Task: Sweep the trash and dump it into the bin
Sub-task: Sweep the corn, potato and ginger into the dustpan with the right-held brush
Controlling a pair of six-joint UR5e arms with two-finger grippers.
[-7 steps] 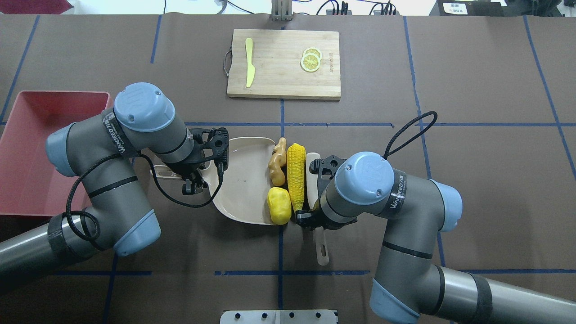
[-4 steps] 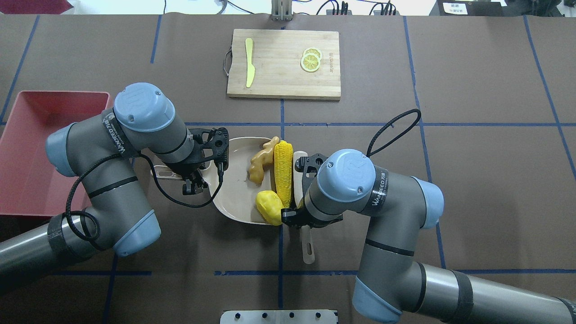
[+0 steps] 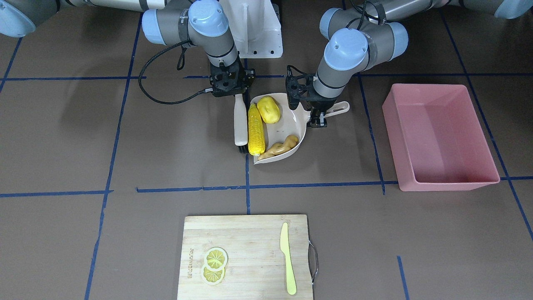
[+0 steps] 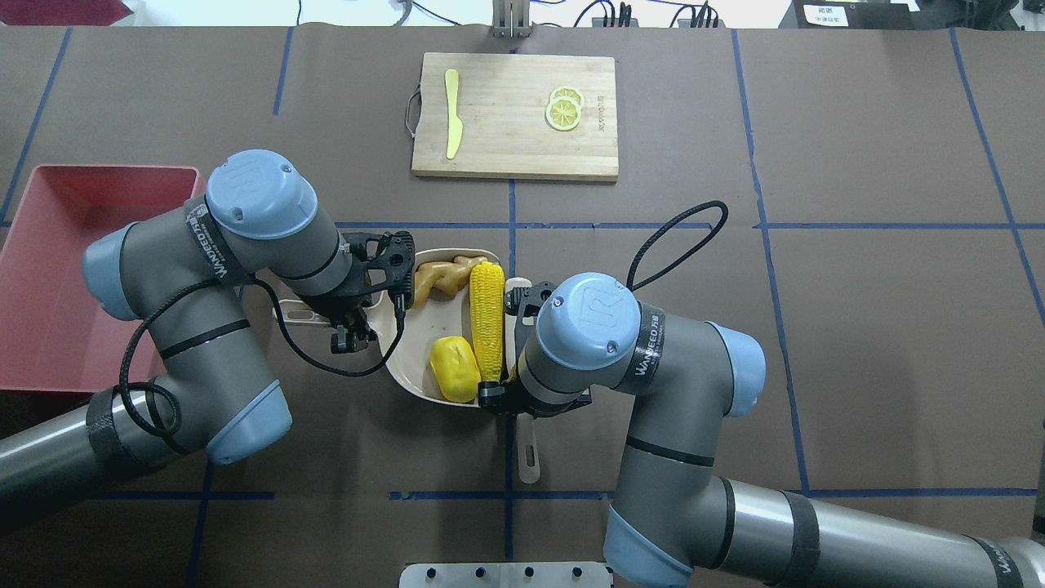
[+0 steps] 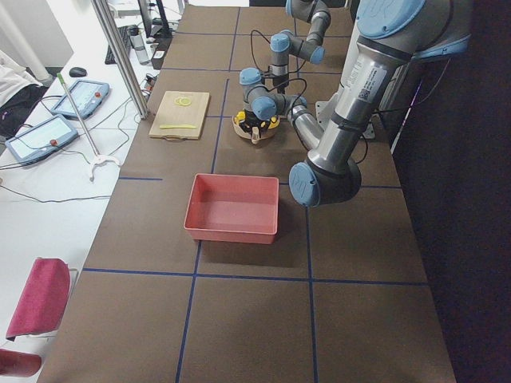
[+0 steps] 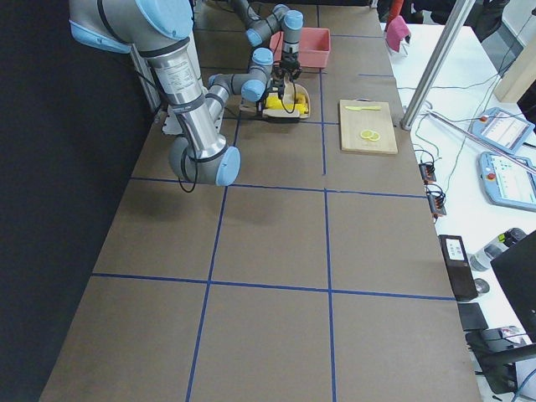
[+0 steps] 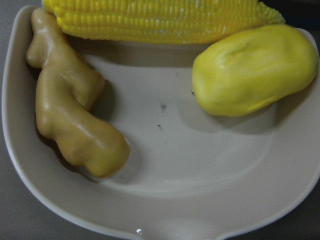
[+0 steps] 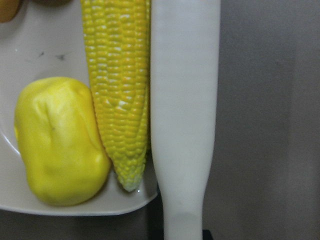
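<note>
The corn cob, the yellow potato lump and the tan ginger root lie inside the beige dustpan. My right gripper is shut on the white brush, which lies flat against the corn's right side at the pan's open edge. My left gripper is shut on the dustpan handle. The left wrist view shows the ginger, potato and corn in the pan. The pink bin stands on the table's left part, left of my left arm.
A wooden cutting board lies at the far middle with a pale yellow knife and lemon slices on it. The brush's handle end sticks out toward the robot. Blue tape lines cross the brown table.
My right gripper has swept the brush left, pushing the corn, potato and ginger from the pan's open edge into the dustpan. My left arm and the dustpan have stayed put.
</note>
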